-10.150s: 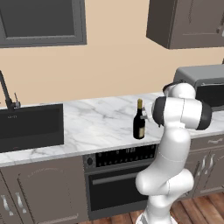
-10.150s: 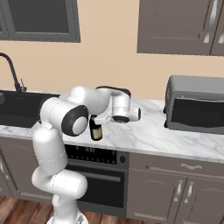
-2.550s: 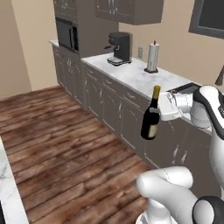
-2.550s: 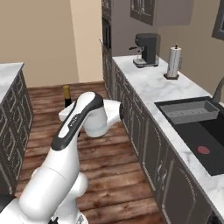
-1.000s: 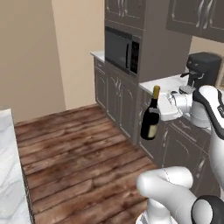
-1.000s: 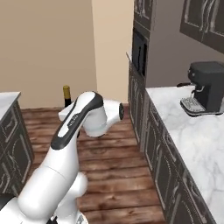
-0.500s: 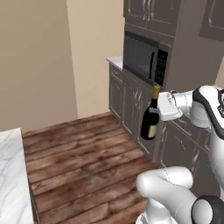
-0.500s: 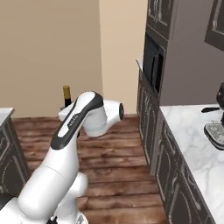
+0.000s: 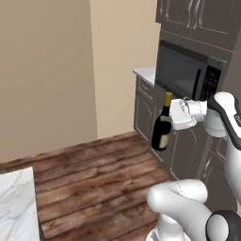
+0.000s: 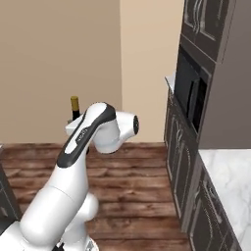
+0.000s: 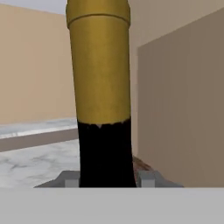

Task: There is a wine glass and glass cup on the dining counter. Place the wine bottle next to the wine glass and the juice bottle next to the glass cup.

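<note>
Hand (image 9: 170,121) clenched on wine bottle (image 9: 162,123), upright over wood floor (image 9: 94,174). Left base view shows label; right base view just gold top; hand view marble worktop (image 11: 30,157) beyond the neck.

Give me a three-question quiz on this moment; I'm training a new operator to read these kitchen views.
1. True or false: the gripper is shut on the wine bottle.
2. The bottle hangs over: A) a marble counter, B) the wooden floor, C) a sink?
3. What appliance sits in the dark cabinets behind the bottle?

Key: 1. True; it is held by the neck, upright. 2. B. 3. The microwave.
</note>
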